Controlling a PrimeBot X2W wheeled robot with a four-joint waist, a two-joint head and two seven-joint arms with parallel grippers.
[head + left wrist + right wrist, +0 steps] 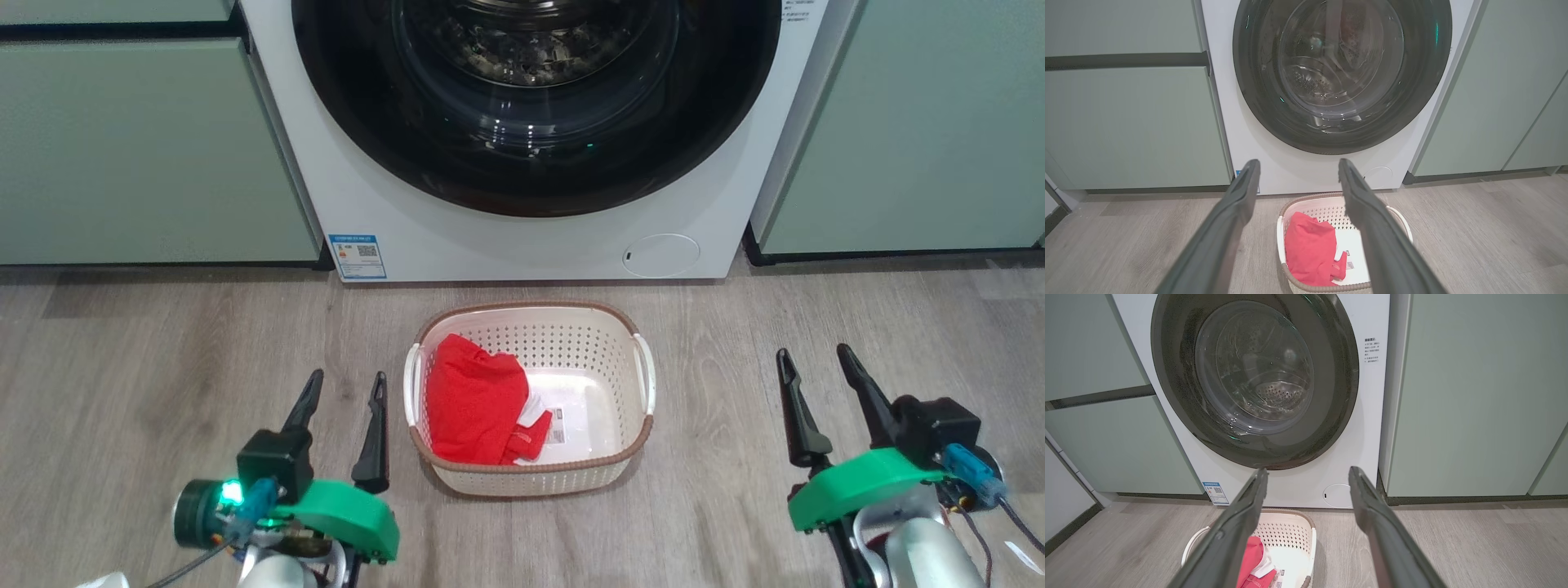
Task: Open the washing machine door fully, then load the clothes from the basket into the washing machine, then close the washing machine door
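The washing machine door [535,155] runs off the top edge.

Grey-brown wood-look plank floor [816,327]; pale green cabinets [147,155] stand at left and right on dark plinths [890,255]. A dark horizontal gap [1122,61] splits the left fronts.

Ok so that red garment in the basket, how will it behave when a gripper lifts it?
The clothes lie crumpled in soft folds, so they will probably go floppy and drape from one pinch. They look thin, so likely light. A trailing end might snag the perforated basket wall and drag it along.
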